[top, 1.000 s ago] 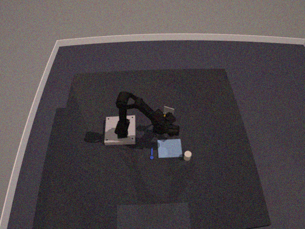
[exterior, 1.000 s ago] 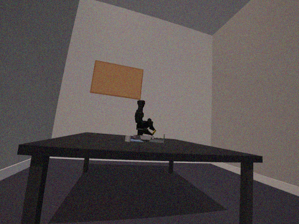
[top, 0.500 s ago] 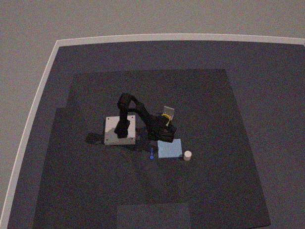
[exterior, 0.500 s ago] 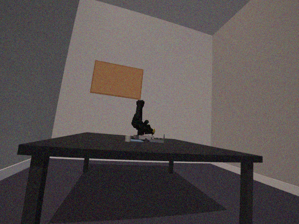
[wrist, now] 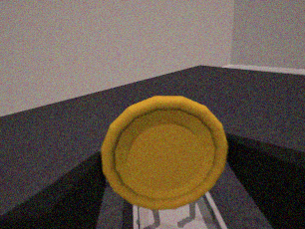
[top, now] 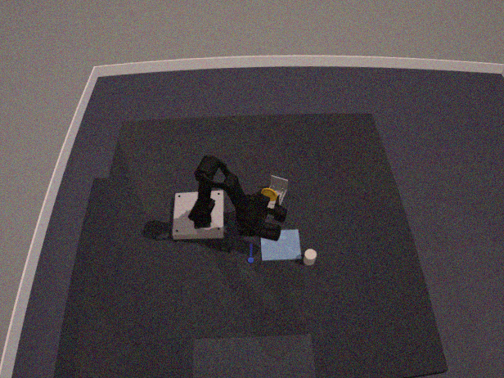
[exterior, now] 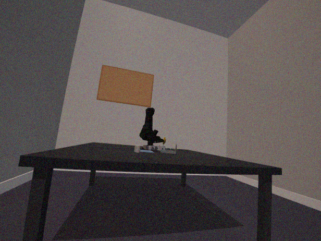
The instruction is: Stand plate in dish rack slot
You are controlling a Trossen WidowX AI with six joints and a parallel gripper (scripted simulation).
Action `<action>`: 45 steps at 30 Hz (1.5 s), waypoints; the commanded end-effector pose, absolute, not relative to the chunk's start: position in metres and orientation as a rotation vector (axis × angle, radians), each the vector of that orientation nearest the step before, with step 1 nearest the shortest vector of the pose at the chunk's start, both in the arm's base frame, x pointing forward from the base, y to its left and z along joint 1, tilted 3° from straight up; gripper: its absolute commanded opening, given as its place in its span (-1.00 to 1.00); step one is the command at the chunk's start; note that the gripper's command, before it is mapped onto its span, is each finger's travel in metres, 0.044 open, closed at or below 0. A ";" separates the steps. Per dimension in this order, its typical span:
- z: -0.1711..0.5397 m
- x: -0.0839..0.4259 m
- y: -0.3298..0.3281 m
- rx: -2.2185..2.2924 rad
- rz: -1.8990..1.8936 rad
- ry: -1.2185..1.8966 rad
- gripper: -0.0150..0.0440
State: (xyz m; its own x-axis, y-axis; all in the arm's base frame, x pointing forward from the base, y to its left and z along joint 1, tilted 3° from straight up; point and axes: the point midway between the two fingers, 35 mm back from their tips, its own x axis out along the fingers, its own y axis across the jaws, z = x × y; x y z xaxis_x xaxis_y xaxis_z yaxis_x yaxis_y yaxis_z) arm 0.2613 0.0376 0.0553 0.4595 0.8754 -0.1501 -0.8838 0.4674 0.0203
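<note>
Near the table's [top: 123, 286] middle, the base plate [top: 182, 204] sits leftmost, then a blue tool [top: 250, 254], a blue sheet [top: 282, 247] and a cup [top: 309, 256]; whether the cup holds anything cannot be told. The gripper [top: 273, 201] is clamped on the yellow plate [wrist: 164, 156], held upright above the rack [top: 280, 186]. All table edges lie well apart from this cluster.
</note>
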 end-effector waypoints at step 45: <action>0.006 0.269 0.047 -0.067 1.087 0.138 -0.49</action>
